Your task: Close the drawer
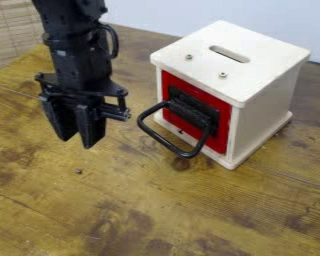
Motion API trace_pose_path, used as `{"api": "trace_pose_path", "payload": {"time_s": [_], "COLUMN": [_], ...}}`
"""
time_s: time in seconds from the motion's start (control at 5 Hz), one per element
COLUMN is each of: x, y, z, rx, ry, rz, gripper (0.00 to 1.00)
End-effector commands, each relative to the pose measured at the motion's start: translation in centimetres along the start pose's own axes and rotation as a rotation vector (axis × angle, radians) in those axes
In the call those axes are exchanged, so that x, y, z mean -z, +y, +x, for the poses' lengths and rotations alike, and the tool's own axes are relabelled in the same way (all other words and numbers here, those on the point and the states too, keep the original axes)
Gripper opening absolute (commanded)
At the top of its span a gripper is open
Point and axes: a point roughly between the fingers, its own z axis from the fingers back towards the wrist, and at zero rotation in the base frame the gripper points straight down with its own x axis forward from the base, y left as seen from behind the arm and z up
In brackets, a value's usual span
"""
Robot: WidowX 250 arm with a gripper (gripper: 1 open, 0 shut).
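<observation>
Drawer (222, 91) being seated in its box (250, 62) — contents hidden; gripper (77, 136) being held slightly open, empty — upper arm (72, 12) being cropped.

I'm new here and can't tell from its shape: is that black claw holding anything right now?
Claw: open, fingers apart, holding nothing.

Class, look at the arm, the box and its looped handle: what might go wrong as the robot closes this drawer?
The black handle juts out, so the gripper might snag its loop. Pushing off-centre could twist the cream-white box, as nothing visible braces it.
</observation>
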Motion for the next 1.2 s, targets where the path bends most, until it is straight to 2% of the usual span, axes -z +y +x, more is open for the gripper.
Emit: {"api": "trace_pose_path", "payload": {"time_s": [0.0, 0.2, 0.4, 0.6, 0.8, 1.0], "x": [-1.2, -1.0, -1.3, -2.0, -3.3, -4.0], "y": [1.3, 1.3, 0.8, -0.2, -1.5, -2.4], "z": [-0.5, -1.4, -2.2, -2.8, -3.4, -3.4], "rx": [-0.028, -0.024, -0.020, -0.016, 0.003, 0.013], "ry": [-0.032, -0.003, 0.003, -0.002, -0.012, -0.023], "rz": [0.014, 0.022, 0.036, 0.048, 0.049, 0.054], "gripper": [0.00, 0.00, 0.00, 0.00, 0.00, 0.00]}}
